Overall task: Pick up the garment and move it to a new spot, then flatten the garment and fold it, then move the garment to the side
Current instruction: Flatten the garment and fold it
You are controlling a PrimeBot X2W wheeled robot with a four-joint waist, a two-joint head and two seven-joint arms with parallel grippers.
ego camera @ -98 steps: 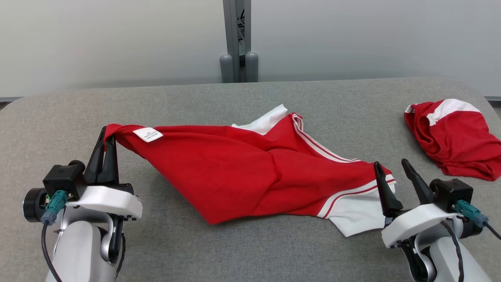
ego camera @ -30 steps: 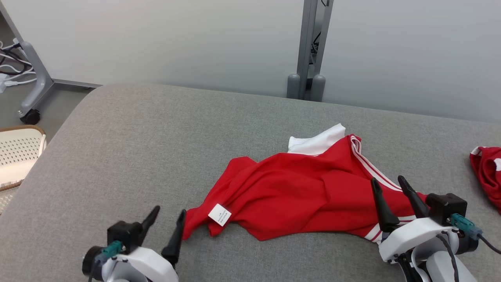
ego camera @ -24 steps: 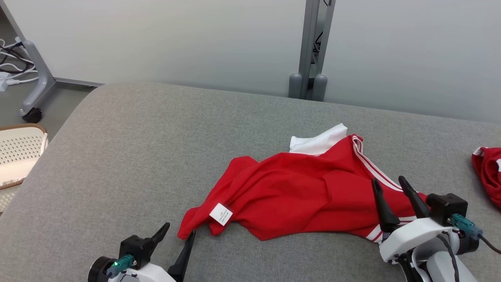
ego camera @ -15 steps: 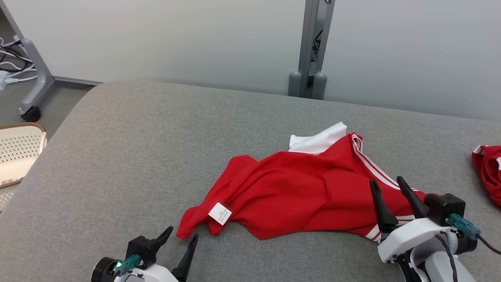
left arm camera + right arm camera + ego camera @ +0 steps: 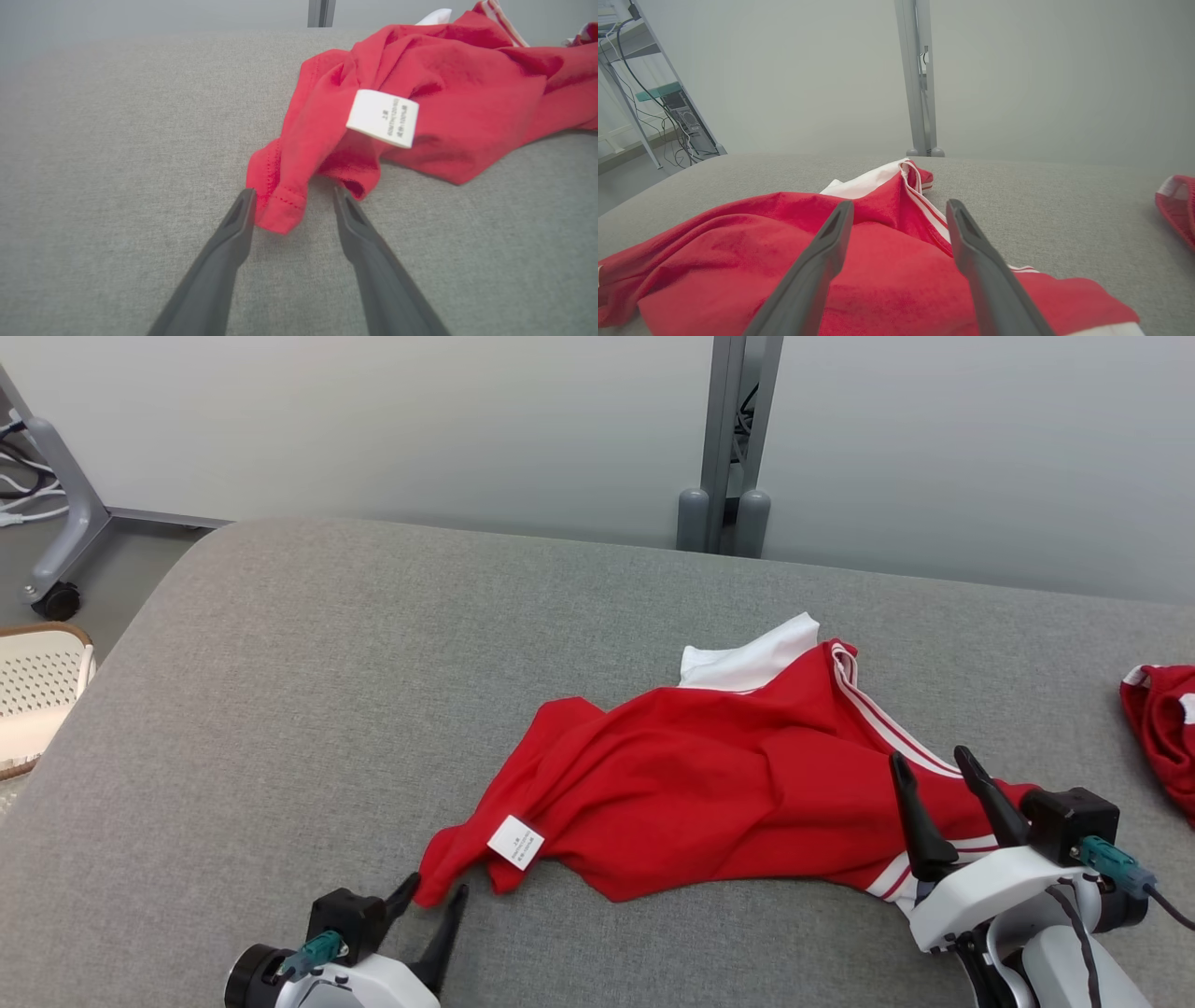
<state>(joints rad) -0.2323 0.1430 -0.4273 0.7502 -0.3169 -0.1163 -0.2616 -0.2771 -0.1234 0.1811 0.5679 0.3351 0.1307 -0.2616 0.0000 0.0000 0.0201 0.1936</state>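
Garment red, white-trimmed, crumpled, label showing; left tool spread astride its corner; right tool spread over it.

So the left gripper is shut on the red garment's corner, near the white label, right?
Not shut: the left gripper is open, its fingers either side of the red garment's corner, near the white label. The left wrist view shows it.

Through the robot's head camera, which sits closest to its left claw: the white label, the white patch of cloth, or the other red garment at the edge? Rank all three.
Measured from the left gripper:
1. White label, just ahead and slightly right.
2. White patch, farther back and to the right.
3. Other red garment, far off at the right edge.
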